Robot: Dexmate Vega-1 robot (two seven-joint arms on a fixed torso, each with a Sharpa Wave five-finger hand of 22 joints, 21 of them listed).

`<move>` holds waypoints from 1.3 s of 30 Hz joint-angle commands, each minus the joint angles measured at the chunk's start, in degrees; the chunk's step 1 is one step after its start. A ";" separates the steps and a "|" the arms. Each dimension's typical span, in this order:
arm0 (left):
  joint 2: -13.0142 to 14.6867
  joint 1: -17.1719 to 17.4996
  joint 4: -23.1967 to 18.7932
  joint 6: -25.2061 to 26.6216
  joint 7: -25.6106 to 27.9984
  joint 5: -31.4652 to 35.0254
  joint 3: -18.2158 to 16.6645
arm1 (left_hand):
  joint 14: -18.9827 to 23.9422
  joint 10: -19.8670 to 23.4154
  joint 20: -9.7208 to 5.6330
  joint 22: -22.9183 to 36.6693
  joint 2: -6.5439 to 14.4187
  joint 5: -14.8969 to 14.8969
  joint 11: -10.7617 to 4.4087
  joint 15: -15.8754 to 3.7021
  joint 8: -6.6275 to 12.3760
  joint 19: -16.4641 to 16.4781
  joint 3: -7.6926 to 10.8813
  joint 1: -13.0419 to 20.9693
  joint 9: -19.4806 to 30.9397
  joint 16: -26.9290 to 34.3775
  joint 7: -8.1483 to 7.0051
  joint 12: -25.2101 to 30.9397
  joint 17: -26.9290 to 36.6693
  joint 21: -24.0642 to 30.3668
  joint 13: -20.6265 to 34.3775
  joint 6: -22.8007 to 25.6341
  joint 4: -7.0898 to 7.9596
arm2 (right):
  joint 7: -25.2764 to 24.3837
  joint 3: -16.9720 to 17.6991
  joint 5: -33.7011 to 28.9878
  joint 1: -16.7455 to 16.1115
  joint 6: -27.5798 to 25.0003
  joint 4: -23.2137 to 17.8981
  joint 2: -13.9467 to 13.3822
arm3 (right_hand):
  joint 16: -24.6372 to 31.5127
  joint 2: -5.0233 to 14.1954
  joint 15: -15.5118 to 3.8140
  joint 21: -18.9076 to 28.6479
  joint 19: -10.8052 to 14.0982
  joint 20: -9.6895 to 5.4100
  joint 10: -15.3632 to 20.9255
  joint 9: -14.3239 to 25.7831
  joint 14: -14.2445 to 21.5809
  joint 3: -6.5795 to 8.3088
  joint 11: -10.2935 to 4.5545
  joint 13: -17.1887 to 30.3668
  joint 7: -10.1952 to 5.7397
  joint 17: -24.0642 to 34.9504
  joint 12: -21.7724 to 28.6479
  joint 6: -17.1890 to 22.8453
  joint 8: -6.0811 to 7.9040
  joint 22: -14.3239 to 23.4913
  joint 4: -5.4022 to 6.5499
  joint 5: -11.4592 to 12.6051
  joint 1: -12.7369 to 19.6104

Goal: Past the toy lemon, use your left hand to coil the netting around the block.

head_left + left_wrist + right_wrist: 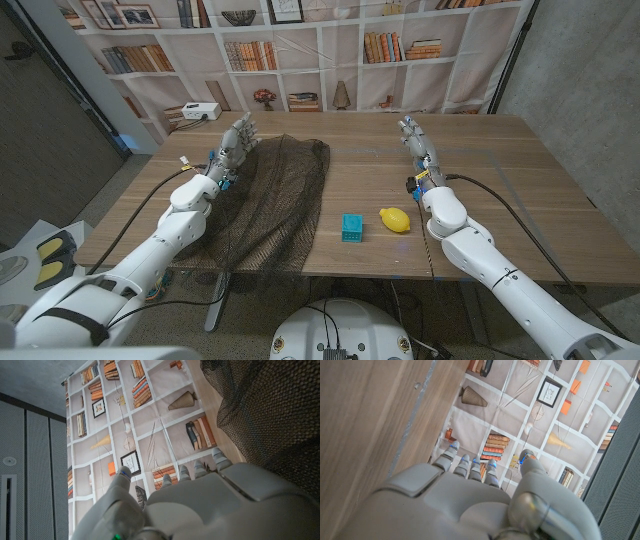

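A dark netting point(262, 205) lies spread over the left half of the wooden table point(480, 190), from the far part to the front edge. A small teal block point(351, 228) stands near the front middle, and a yellow toy lemon point(395, 220) lies just to its right. My left hand point(232, 150) stands open at the netting's far left edge, fingers pointing away, holding nothing. The netting point(265, 410) also shows beside that hand point(200, 505) in the left wrist view. My right hand point(417, 145) is held open well above bare wood, beyond the lemon, with its fingers point(470, 467) extended.
A printed bookshelf backdrop point(300, 50) runs behind the table's far edge. A white box point(200, 111) sits off the far left corner. Bare wood lies between the netting and the right arm, and along the right side.
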 commanded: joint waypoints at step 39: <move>15.09 2.87 -37.80 11.23 13.37 34.96 9.04 | 5.49 1.96 0.84 0.02 -0.88 0.21 -1.19 -0.79 -0.69 4.30 0.30 2.23 0.09 0.85 -0.79 0.43 0.14 1.52 -0.15 0.05 -2.27 | 4.66 4.40 4.00 -3.29 4.74 0.55 -5.78 | 0.92 1.47 2.07 -0.17 0.15 2.03 3.36 0.14 2.49 1.12 1.43 -0.63 0.61 -1.04 0.57 3.74 0.28 0.17 -0.54 0.70 1.66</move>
